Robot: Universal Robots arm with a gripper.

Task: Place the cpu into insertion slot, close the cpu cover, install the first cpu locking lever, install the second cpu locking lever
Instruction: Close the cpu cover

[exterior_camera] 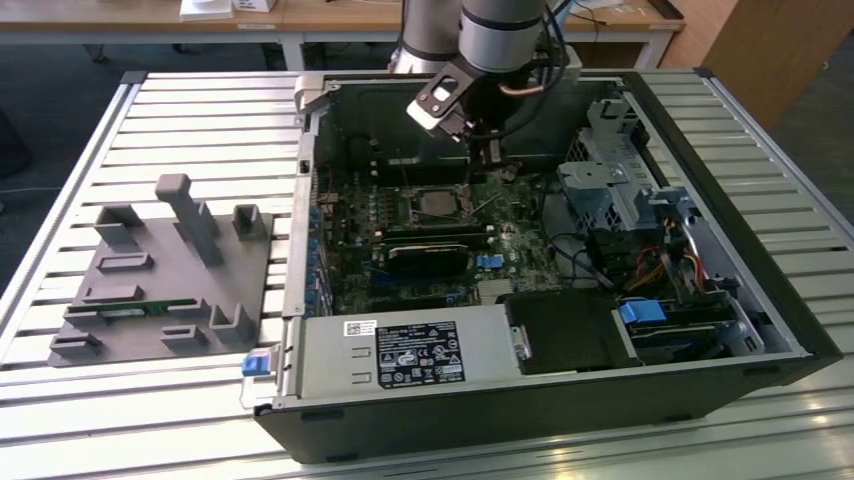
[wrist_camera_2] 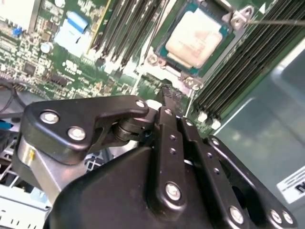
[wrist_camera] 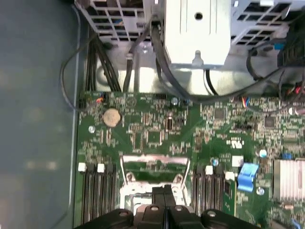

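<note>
The cpu (wrist_camera_2: 195,36), a square chip with a silvery top, lies in the insertion slot (wrist_camera_2: 162,51) on the green board. The slot (exterior_camera: 434,203) sits mid-board inside the open grey case. The cpu cover (wrist_camera: 155,157), a thin metal frame, stands raised off the slot, with board showing through its cut-out. A thin locking lever (wrist_camera_2: 281,21) sticks out beside the socket. My gripper (wrist_camera_2: 171,95) hovers just above and beside the slot, its black fingers (wrist_camera: 164,193) pressed together with nothing between them. From the exterior view, the gripper (exterior_camera: 491,160) hangs over the board just to the right of the slot.
Black memory strips (wrist_camera_2: 128,28) flank the socket. A drive cage (exterior_camera: 614,190) and cables stand at the exterior view's right, and the power supply (exterior_camera: 400,355) lies at the case front. A grey parts fixture (exterior_camera: 167,270) rests on the slatted table (exterior_camera: 80,420).
</note>
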